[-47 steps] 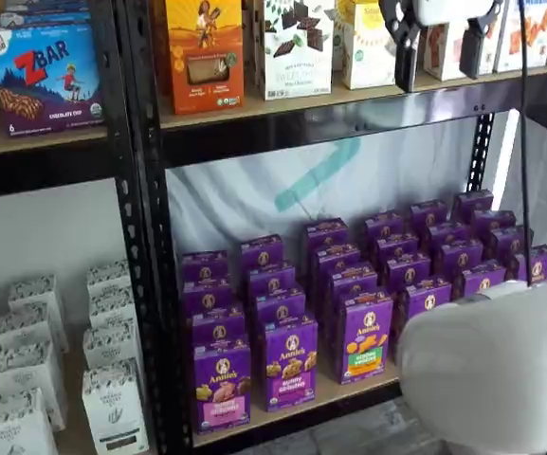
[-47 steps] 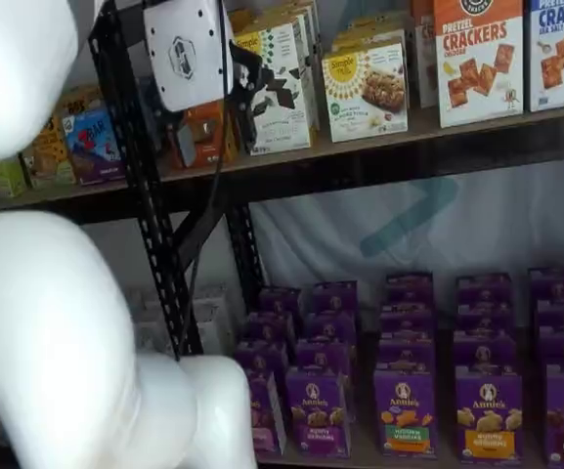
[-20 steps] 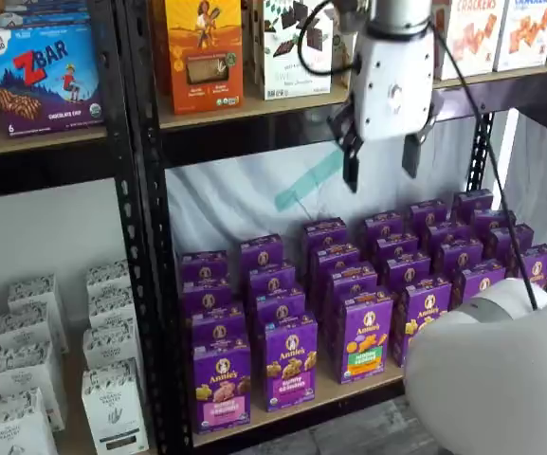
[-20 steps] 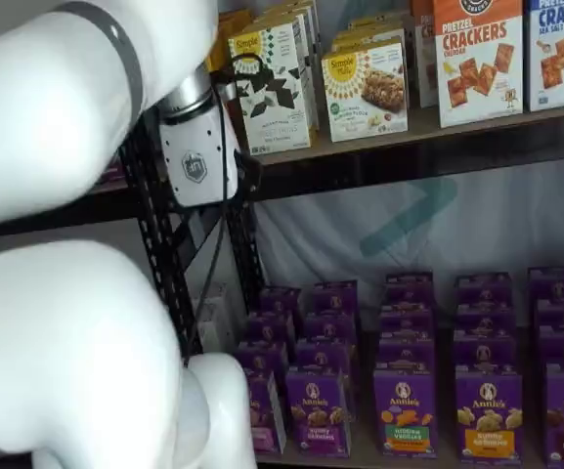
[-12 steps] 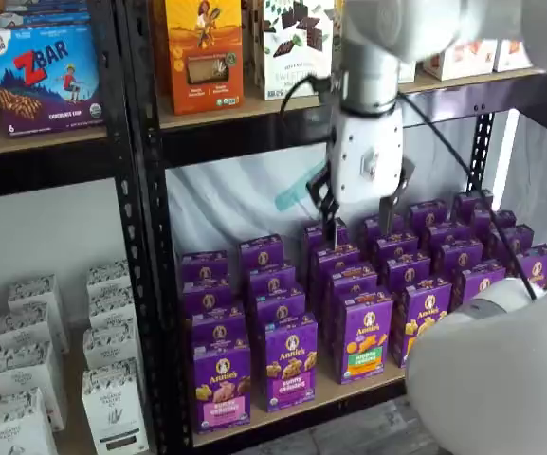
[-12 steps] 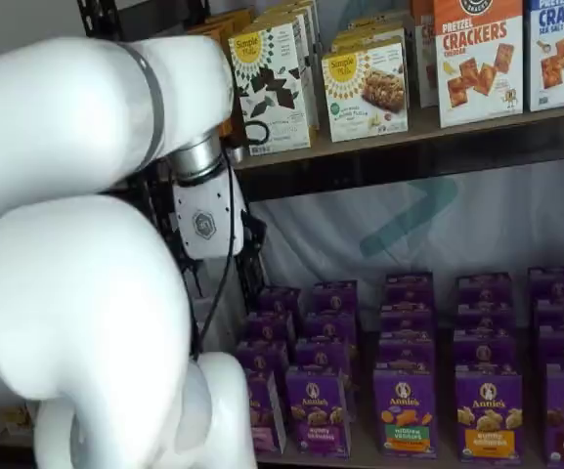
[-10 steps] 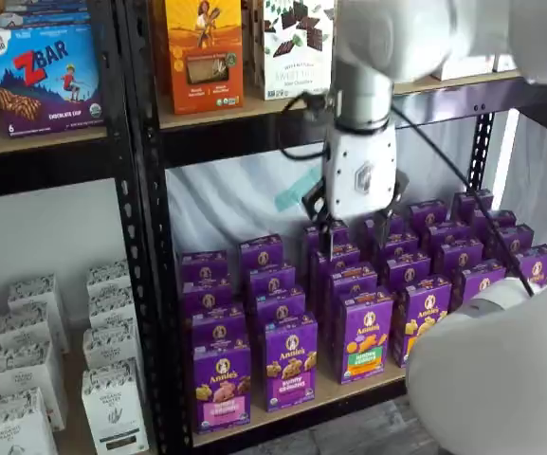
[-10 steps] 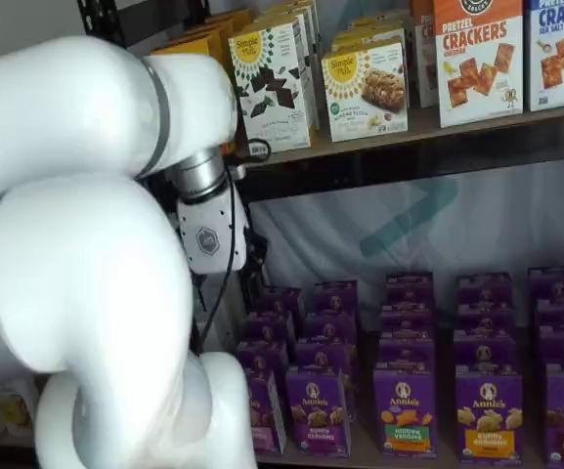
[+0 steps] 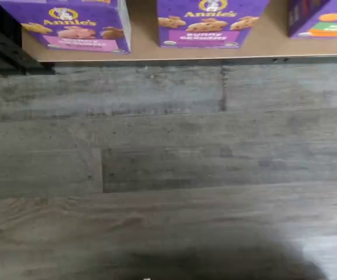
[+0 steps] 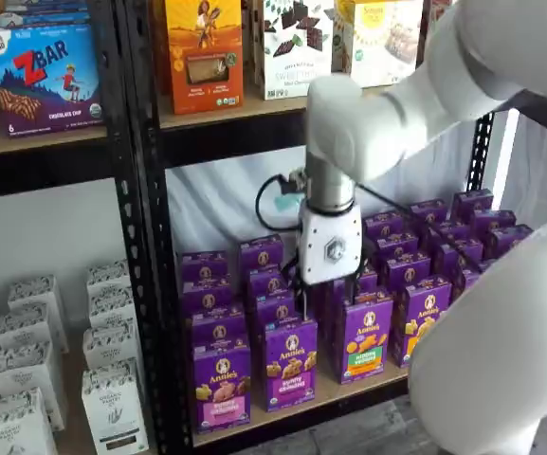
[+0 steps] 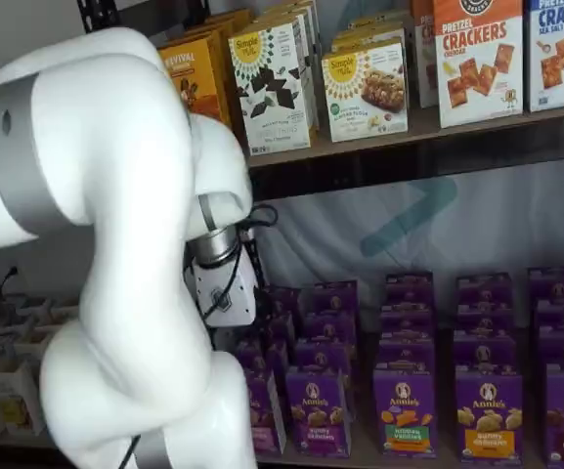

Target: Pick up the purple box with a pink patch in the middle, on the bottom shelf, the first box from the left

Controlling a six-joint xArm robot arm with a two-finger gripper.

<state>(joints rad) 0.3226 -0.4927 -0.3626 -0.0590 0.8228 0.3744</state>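
With its black fingers open, the gripper (image 10: 325, 296) is hanging over the floor in front of the shelf while the purple box (image 10: 222, 386), one of three front boxes in the wrist view, is standing upright at the bottom shelf's (image 10: 322, 392) front-left corner, facing outward.

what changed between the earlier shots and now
The gripper has come down from the upper shelf level to the bottom shelf, and moved left, now hanging in front of the purple rows. Its fingers are hard to make out, but they are open. It holds nothing. The purple box with the pink patch and its neighbours stand where they were.
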